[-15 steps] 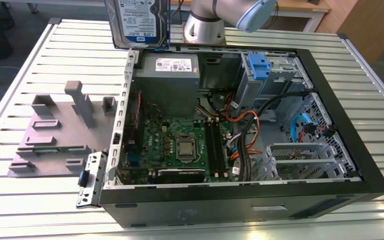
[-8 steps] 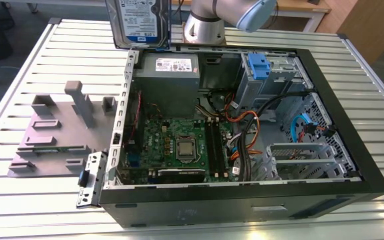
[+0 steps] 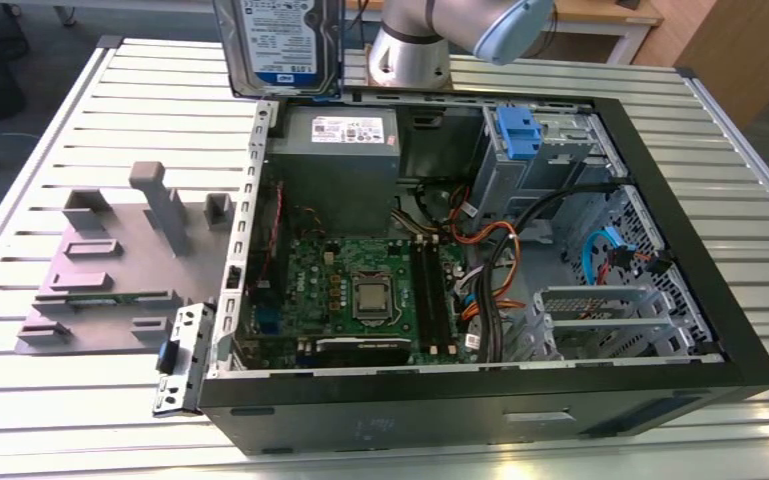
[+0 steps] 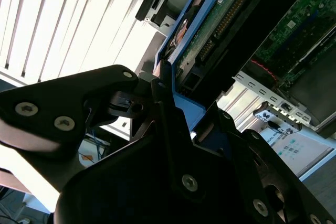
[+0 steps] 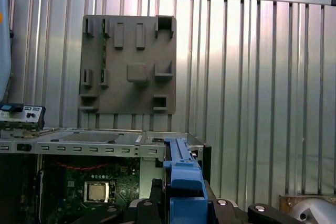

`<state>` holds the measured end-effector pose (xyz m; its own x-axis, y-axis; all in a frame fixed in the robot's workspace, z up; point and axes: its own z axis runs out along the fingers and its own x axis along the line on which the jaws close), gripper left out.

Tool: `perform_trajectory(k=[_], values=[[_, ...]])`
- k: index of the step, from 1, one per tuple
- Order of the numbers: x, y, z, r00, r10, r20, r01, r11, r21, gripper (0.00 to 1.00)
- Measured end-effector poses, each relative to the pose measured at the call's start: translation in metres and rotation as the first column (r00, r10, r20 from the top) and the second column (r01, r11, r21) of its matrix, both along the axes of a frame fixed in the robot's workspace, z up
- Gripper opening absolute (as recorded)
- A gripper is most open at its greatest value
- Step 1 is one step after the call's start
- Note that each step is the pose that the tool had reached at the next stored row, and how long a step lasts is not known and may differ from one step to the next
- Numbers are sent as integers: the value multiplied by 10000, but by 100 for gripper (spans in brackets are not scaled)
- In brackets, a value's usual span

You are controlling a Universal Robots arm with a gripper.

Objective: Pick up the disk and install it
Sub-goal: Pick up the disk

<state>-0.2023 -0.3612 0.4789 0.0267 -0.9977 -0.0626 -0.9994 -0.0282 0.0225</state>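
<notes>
Jaws of the gripper (image 4: pixel 190 113) seem clamped on the disk (image 3: pixel 281 45), upright at eleven o'clock of the open case (image 3: pixel 491 415), above its rim.

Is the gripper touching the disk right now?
Touching. In the second wrist view the gripper is clamped on the blue-framed end of the disk, no gap.

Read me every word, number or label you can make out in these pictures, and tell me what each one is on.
No text here can be read.
Label on the disk, white with a blue band: print too small to read.
Sticker on the power supply: print blurred.
White sheet with small green marks in the second wrist view: print too small to read.
</notes>
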Motion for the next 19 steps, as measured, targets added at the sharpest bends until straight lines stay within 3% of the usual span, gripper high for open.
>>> perform_trajectory(k=[19], values=[[45,0,0,10000,0,0,0,10000,0,37]])
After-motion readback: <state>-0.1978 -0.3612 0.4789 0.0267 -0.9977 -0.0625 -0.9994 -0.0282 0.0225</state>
